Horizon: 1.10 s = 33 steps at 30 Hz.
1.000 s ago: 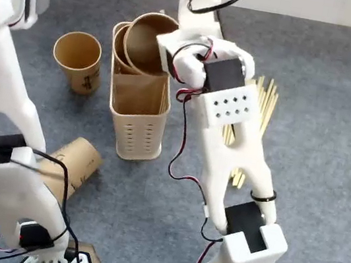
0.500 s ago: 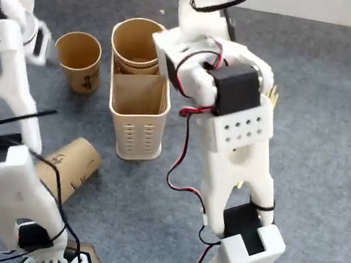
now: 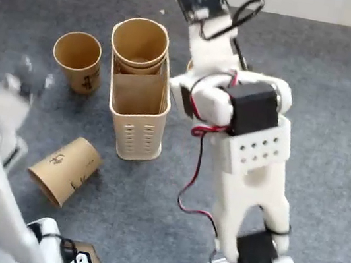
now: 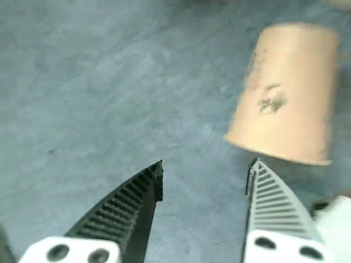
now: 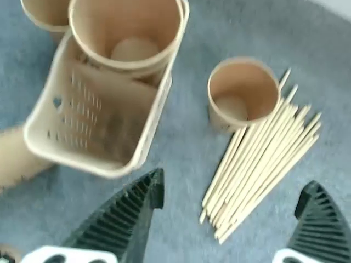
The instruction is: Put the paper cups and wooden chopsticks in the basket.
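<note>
The basket (image 3: 136,115) stands on the grey carpet (image 3: 341,98) near the middle of the high view, with the stacked cups (image 3: 140,42) sitting upright in its 12 o'clock end and the rest of it holding nothing that can be seen. A standing cup (image 3: 77,56) is at about 10 o'clock from the basket, apart from it, and a fallen cup (image 3: 66,169) lies on its side at about 7 o'clock. The left gripper (image 4: 205,181) hangs over the carpet with its claw apart and nothing in it, the fallen cup just ahead of its tips. The right gripper (image 5: 236,200) is spread wide and bare above the chopsticks (image 5: 263,164), which lie in a loose bundle on the carpet. Another cup (image 5: 243,98) stands upright between the basket and the bundle, just beside the sticks.
</note>
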Motion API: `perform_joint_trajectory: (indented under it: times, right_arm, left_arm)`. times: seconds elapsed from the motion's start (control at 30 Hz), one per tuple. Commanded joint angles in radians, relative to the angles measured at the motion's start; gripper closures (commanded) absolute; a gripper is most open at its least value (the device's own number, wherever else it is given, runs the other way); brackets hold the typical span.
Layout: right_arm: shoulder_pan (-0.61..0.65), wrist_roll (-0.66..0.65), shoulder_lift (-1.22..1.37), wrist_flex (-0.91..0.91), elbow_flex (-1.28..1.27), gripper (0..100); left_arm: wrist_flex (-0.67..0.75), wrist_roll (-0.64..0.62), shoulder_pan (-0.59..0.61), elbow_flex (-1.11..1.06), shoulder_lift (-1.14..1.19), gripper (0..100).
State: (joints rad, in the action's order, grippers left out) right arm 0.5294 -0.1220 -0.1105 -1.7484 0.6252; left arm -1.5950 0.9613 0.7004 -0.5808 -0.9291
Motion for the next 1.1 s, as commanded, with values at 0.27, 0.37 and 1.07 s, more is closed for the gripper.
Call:
perform_joint_trajectory:
  times: [0.27,0.37,1.07]
  right_arm:
    - [-0.016,-0.060,-0.335,0.004,-0.321,63.1]
    - [-0.016,-0.058,-0.351,-0.004,-0.325,63.1]
    - [-0.016,-0.060,-0.357,-0.010,-0.389,63.1]
  left_arm:
    - [0.284,0.160,0.073,-0.607,-0.380,73]
    - [0.321,0.150,0.035,-0.657,-0.386,73]
    - [0.697,-0.063,-0.265,-0.782,-0.389,100]
